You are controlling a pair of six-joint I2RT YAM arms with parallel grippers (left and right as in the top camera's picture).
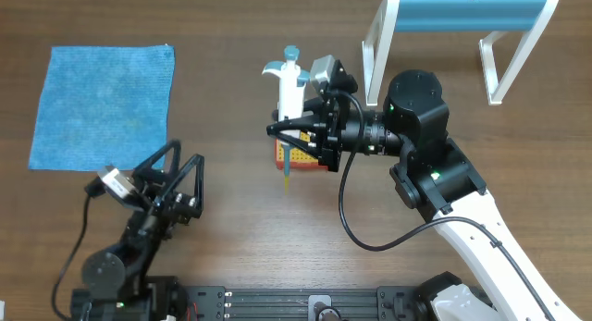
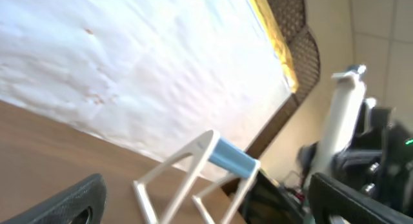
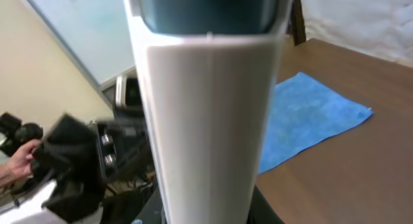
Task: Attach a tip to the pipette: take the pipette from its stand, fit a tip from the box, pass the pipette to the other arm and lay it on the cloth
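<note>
My right gripper (image 1: 294, 133) is shut on the white pipette (image 1: 290, 90) around its body and holds it roughly upright near the table's middle. The pipette's narrow lower end (image 1: 287, 176) hangs just in front of the red and yellow tip box (image 1: 281, 155). In the right wrist view the pipette (image 3: 206, 121) stands close in front, with the blue cloth (image 3: 310, 121) on the table behind it. The blue cloth (image 1: 104, 108) lies flat at the far left. My left gripper (image 1: 178, 176) stands open and holds nothing, raised at the left. The left wrist view has the pipette (image 2: 343, 121) far off.
The white pipette stand with a blue top bar (image 1: 462, 25) is at the far right, also the stand (image 2: 213, 162) in the left wrist view. A black cable (image 1: 356, 230) loops beside the right arm. Bare brown table lies between the cloth and the tip box.
</note>
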